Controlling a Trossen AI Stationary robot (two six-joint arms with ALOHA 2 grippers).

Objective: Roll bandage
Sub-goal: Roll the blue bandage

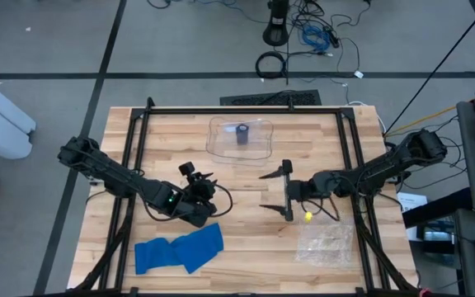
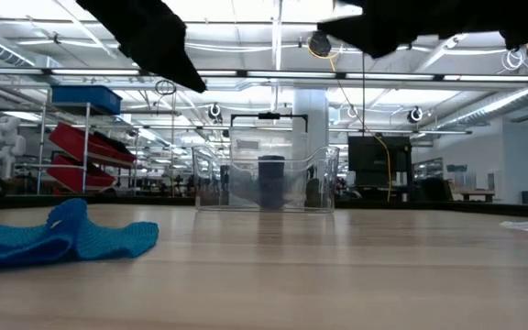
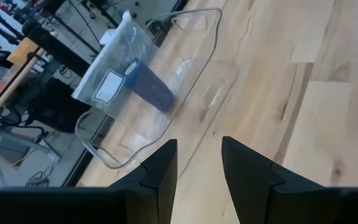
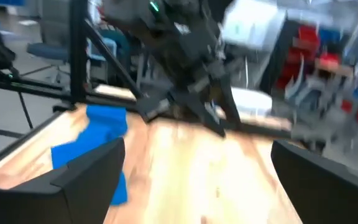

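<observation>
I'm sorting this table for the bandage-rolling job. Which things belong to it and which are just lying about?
Job:
- blue bandage, unrolled on the table's front left
- left gripper, empty
- right gripper, open, empty

Lying about:
- clear tray holding a dark roll
- plastic bag

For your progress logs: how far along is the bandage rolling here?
Done: one dark roll stands in the clear tray. In hand: nothing; the right gripper is open and the left gripper is empty. Left: the blue bandage lies unrolled.
</observation>
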